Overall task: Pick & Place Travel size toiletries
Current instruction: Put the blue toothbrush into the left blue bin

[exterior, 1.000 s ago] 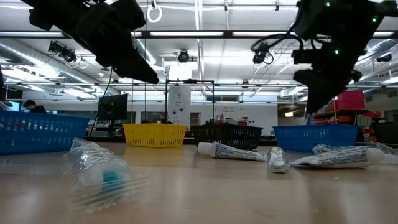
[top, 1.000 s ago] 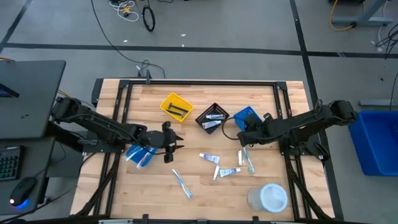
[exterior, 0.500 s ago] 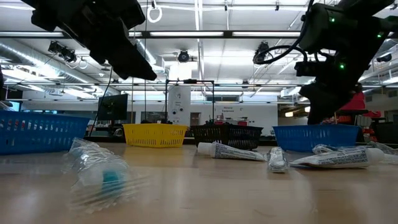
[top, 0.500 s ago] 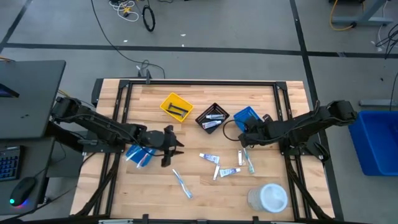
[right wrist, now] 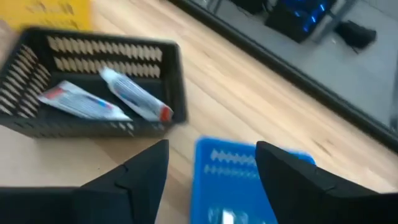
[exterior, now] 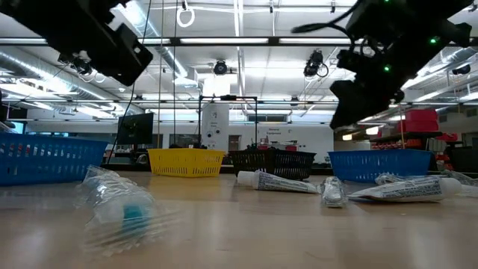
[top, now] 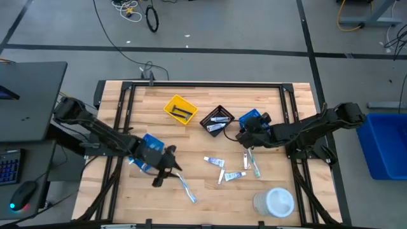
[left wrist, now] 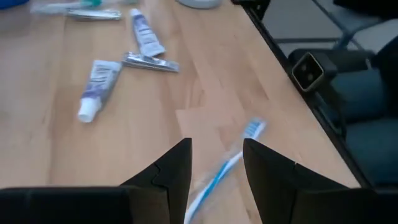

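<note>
Pale blue toothbrush (left wrist: 219,177) lies on the table just ahead of the left gripper (left wrist: 216,163), seen between its empty, parted fingers. Right gripper (right wrist: 211,163) hangs wide and empty above the blue bin (right wrist: 249,180).

Three bins sit in a row: the yellow bin (top: 180,109) leftmost, the black bin (top: 217,121) in the middle holding two tubes (right wrist: 102,101), the blue bin (top: 252,118) rightmost. A toothbrush (top: 186,187) lies nearer the front, left of the round tub (top: 275,203).

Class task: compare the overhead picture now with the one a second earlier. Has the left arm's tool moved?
Yes. The left tool has moved toward the table's near edge, away from the yellow bin, and now sits beside the lone toothbrush, open and empty.
</note>
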Motion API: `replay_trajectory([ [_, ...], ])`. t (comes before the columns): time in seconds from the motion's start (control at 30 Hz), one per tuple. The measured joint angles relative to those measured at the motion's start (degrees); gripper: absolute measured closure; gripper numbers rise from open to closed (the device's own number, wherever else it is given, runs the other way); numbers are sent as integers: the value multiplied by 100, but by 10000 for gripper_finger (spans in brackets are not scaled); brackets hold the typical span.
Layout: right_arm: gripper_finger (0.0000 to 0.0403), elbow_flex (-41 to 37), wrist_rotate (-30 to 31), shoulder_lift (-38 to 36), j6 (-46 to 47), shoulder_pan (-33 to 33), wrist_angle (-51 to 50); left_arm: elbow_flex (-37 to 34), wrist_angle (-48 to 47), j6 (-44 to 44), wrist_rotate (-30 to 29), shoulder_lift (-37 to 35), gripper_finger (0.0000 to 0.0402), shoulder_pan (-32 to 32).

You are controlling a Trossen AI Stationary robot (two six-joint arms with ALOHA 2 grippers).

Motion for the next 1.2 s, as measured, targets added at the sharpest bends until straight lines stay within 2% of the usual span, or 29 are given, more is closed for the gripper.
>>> replay_trajectory([
  [0.1, 151, 0, -8, 0, -369, -33, 579, 5, -9, 161, -293, 264, 248, -242],
  [0.23, 161, 0, -121, 0, -713, -44, 1050, 182, -78, 235, -317, 852, 248, -279],
  [0.4, 174, 0, -190, 0, -911, -46, 1142, 604, -138, 263, 97, 1617, 238, -257],
  [0.57, 182, 0, -188, 0, -966, -48, 1154, 953, -575, 374, 387, 2191, 203, -262],
  [0.7, 187, 0, -190, 0, -1208, -48, 1188, 1042, -679, 727, 210, 2532, 181, -260],
  [0.83, 190, 0, -193, 0, -1486, -72, 1352, 1059, -624, 584, 106, 2685, 179, -234],
  [0.9, 190, 0, -195, 0, -1604, -114, 1460, 1057, -644, 539, 79, 2706, 193, -235],
  [1.0, 186, 0, -197, 0, -1747, -208, 1699, 1051, -624, 519, 31, 2716, 235, -231],
  [1.2, 181, 0, -231, 0, -1966, -346, 1950, 1048, -596, 543, -319, 2719, 363, -242],
])
